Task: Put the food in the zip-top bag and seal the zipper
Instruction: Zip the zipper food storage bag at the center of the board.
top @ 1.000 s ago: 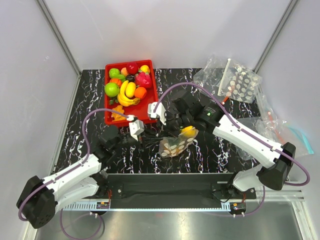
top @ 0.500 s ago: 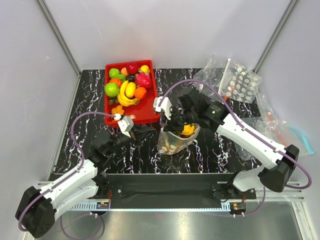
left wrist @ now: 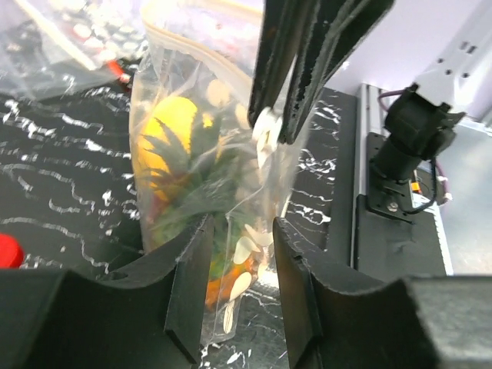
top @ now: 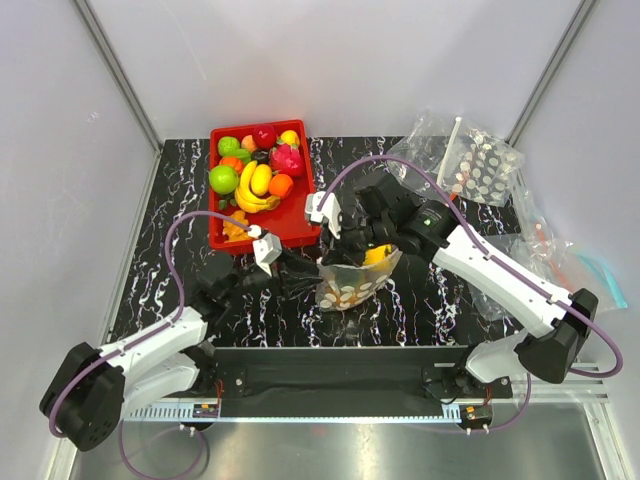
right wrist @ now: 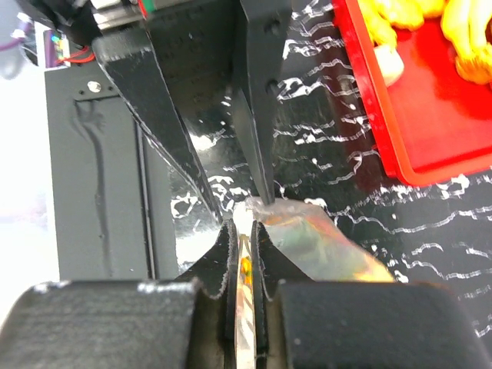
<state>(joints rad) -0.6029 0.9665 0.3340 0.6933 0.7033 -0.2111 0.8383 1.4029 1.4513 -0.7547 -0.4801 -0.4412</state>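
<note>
The zip-top bag [top: 350, 288], clear with white dots, hangs upright over the table's middle. An orange-yellow pineapple [top: 377, 258] with green leaves sits inside it and also shows in the left wrist view [left wrist: 173, 146]. My right gripper [top: 343, 252] is shut on the bag's upper edge, with the film pinched between its pads [right wrist: 244, 228]. My left gripper [top: 305, 272] is open at the bag's left side. The bag's side edge [left wrist: 242, 254] lies between its spread fingers. The zipper strip [left wrist: 204, 9] runs along the bag's top.
A red tray [top: 300, 232] of toy fruit stands at the back left, close behind the left gripper. Spare dotted and plain clear bags [top: 480, 165] lie at the back right. More plain bags [top: 560, 265] lie at the right edge.
The right gripper kept the bag hanging upright. The left gripper drew back, then moved right until its open fingers straddle the bag's side edge.
</note>
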